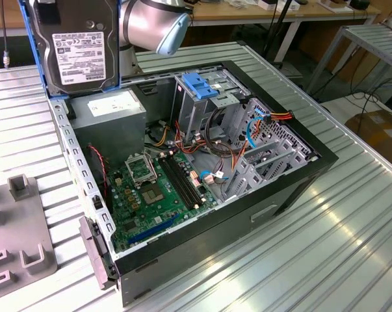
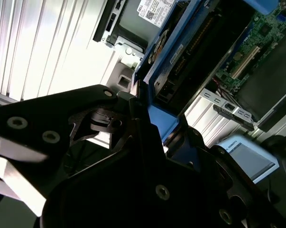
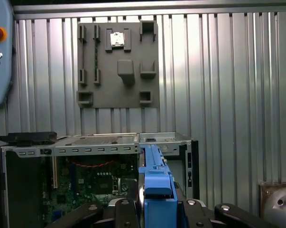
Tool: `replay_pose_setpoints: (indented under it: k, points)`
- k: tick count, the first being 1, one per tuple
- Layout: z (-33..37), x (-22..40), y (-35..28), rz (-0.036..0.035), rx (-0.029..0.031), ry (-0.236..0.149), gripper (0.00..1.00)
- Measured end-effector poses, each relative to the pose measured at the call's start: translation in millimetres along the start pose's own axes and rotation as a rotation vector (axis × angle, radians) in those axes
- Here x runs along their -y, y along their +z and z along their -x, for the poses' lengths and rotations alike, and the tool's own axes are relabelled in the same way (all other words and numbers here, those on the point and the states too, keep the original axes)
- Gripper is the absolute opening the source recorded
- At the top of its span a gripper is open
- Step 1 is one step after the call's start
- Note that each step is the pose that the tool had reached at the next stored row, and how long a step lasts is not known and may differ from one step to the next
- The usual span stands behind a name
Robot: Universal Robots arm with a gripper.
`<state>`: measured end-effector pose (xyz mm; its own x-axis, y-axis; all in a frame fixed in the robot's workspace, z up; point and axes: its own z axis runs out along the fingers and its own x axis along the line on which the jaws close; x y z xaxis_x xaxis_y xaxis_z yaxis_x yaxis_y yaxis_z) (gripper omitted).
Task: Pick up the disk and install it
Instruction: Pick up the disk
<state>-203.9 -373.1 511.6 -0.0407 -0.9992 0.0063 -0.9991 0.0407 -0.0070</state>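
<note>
Pick-up looks done: the gripper is clamped on the disk, up in the air over the open case, far corner on the exterior view's left. Seating it probably needs the rails squared with the drive cage.

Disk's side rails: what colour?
Blue. The side rails framing the disk show best in the exterior view.
</note>
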Motion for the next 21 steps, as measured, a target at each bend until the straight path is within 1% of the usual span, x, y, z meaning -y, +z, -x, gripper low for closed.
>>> replay_pose_setpoints:
  k: [2,3,5,7,9,11,12,13,14,16,17,21]
  points:
    - [-0.1,5.1,0.0,0.0,-0.0001,0.0,0.37]
    - [-1.9,6.9,0.1,0.0001,0.0,0.0,0.37]
    - [-8.8,10.0,0.3,0.0001,-0.0001,0.0,0.37]
    - [-13.7,12.0,0.5,0.0,0.0,0.0,0.37]
    - [-21.0,16.2,0.9,0.0,0.0,0.0,0.37]
    - [-22.8,20.9,1.3,-0.0001,0.0001,0.0,0.37]
    - [-23.6,25.8,1.5,0.0,0.0,0.0,0.37]
    - [-23.9,29.1,1.6,0.0001,-0.0001,0.0,0.37]
    - [-24.4,36.6,1.9,0.0,0.0,0.0,0.37]
    - [-24.7,44.8,2.2,0.0,0.0,0.0,0.37]
    - [-24.8,50.1,2.4,0.0,-0.0001,0.0,0.37]
    - [-25.5,64.7,3.1,0.0001,0.0,0.0,0.37]
